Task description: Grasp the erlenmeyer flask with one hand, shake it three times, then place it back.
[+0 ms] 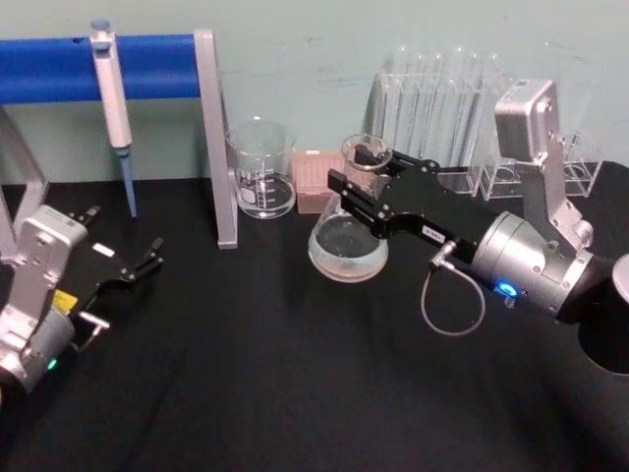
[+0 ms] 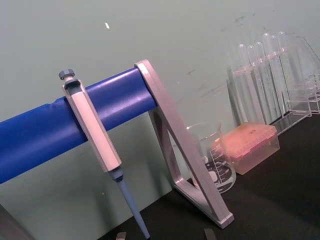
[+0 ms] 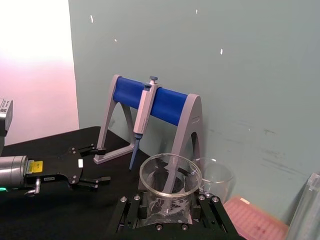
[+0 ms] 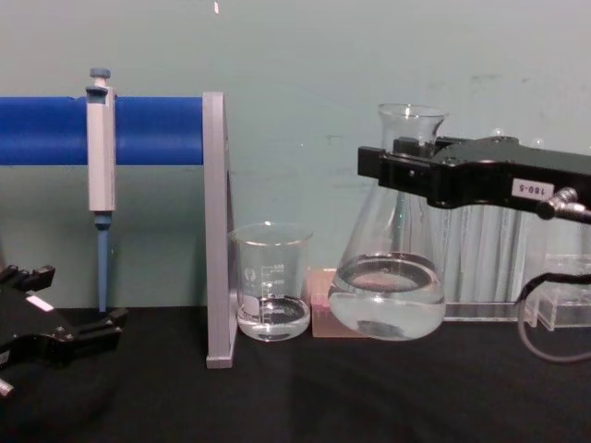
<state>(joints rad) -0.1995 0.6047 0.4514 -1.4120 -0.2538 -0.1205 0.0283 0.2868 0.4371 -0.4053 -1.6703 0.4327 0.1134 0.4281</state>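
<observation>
Neck of erlenmeyer flask [image 4: 388, 295] partly hidden by gripping right claw [image 1: 358, 175]; left claw [image 1: 126, 230] open, parked.

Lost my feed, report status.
Right pincer shut on flask neck, flask tilted. Left pincer open, parked left. Beaker beside, not touching.

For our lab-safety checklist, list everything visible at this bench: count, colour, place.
erlenmeyer flask: one, clear, centre right, liquid inside
beaker: one, clear, left of the flask
pipette: one, white and blue, hanging on the stand
stand: one, blue bar, grey legs, back left
box: one, pink, behind the flask
test tubes: several, clear, racked, back right
table: one, black, under everything
left hand: one, black, open, near left
right hand: one, black, shut on the flask's neck
</observation>
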